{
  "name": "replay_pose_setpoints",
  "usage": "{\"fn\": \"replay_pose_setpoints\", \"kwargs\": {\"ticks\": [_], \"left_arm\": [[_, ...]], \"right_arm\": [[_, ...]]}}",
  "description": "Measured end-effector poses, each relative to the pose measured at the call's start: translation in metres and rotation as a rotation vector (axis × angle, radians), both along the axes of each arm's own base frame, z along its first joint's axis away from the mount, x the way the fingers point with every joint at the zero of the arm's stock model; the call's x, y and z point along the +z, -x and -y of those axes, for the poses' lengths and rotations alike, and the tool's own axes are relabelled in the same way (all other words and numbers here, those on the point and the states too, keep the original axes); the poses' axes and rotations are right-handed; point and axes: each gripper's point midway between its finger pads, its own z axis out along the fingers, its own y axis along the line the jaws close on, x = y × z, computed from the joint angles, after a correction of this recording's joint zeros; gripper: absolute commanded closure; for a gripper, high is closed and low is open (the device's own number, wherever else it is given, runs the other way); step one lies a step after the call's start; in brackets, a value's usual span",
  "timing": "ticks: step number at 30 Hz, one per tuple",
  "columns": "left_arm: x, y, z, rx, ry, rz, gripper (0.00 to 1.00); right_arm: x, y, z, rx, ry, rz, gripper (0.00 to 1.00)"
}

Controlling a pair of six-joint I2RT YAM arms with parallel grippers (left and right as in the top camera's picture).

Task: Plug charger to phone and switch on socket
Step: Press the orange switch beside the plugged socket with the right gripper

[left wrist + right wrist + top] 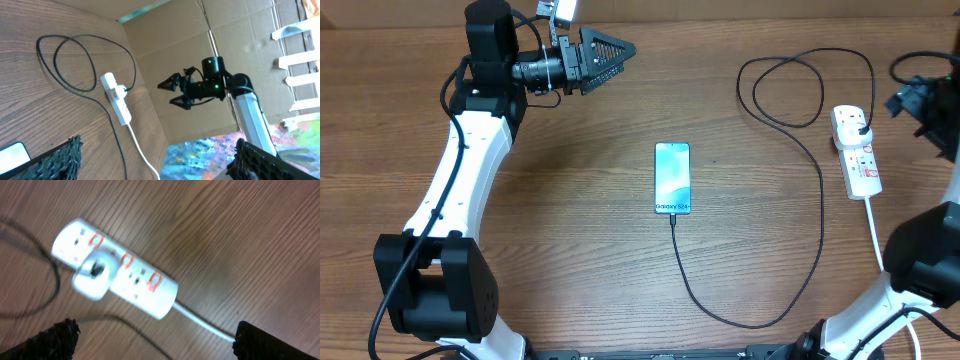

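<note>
Both tools released, nothing held. My left tool (618, 52) hangs above the far-left of the worktop (570, 250), pointing right. Its wrist view shows the fingers spread wide, and it is well apart from all the task items. My right tool (166, 93) is up off the worktop at the far-right edge, jaws spread too. In its wrist view the socket (856, 150) lies below, in the gap between the fingers (57, 340).

The phone (672, 178) lies flat mid-worktop, screen up, long axis near-far, dark lettering at the near edge.

The charger (820, 210) has its tip meeting the phone's near edge. It looks seated, but I can't confirm that from overhead. The cable runs near and right in a wide curve, then goes far along the right side. It makes a loop just left of and beyond the socket, and ends at the plug (860, 125) sitting at the socket's far end.

The socket lies flat on the right, well apart from the phone, long axis roughly near-far, slightly skewed. The white cord (873, 225) leaves its near end and runs toward my right arm's base. Three red-marked switches (126, 260) sit in a row along the socket. That wrist view is blurred, so I can't tell whether any is on.
</note>
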Motion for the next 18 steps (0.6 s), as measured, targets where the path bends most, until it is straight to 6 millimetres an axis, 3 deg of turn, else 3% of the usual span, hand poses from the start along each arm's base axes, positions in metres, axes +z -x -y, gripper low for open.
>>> {"fn": "replay_pose_setpoints", "kwargs": {"ticks": [1, 6, 10, 18], "left_arm": [[0.000, 0.000, 0.000, 0.000, 0.000, 0.000, 0.00], [0.000, 0.000, 0.000, 0.000, 0.000, 0.000, 0.00], [0.000, 0.000, 0.000, 0.000, 0.000, 0.000, 0.00], [0.000, 0.000, 0.000, 0.000, 0.000, 0.000, 0.00]], "right_arm": [[-0.009, 0.001, 0.014, -0.036, 0.006, 0.013, 0.00], [-0.048, 0.003, 0.042, -0.101, 0.018, 0.035, 0.00], [-0.089, 0.000, 0.042, -0.099, 0.022, 0.041, 0.00], [-0.126, -0.003, 0.041, -0.096, 0.018, 0.064, 0.00]]}}
